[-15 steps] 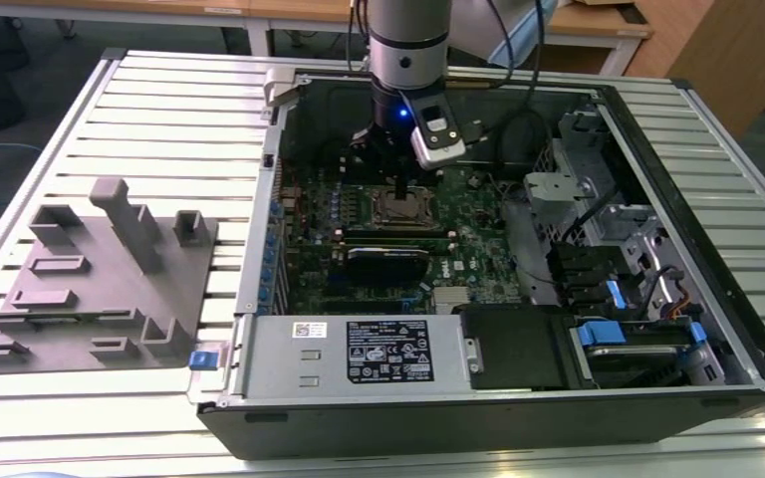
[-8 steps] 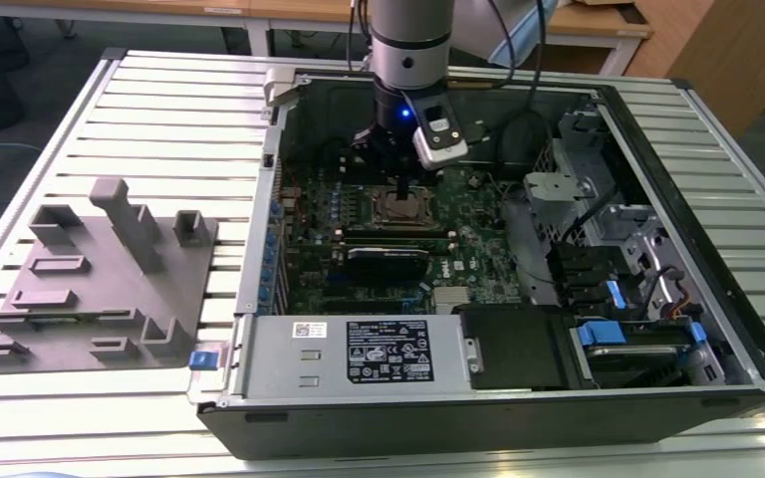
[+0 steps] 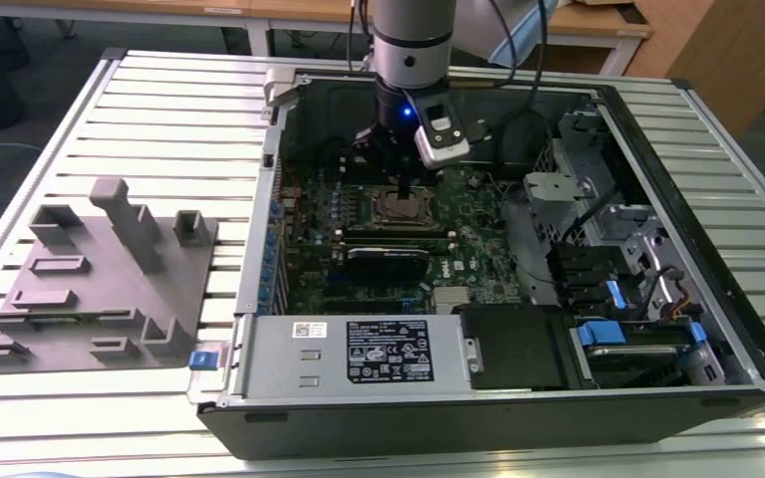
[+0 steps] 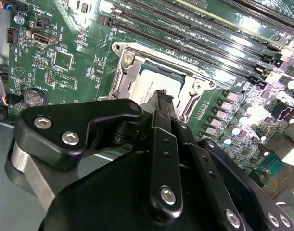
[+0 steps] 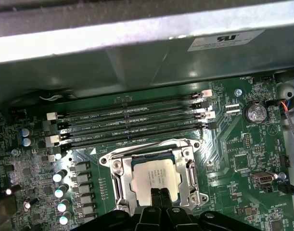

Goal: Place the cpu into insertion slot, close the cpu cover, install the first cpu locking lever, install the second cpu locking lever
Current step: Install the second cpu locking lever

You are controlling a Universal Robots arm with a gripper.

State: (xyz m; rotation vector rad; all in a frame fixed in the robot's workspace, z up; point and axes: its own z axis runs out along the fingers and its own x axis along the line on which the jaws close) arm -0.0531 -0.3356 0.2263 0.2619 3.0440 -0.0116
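**Fingertips down on the chip**

My gripper [image 5: 160, 195] has its jaws pinched narrow, tips together at the near edge of the cpu [image 5: 155, 177]. The chip sits flat in the insertion slot [image 5: 119, 190], the cpu cover [image 5: 146, 148] framing it. Beyond lie the memory slots [image 5: 132, 126], then the case wall [image 5: 137, 67].

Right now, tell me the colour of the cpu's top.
Silvery-grey metal; the cpu shows best in the first wrist view.
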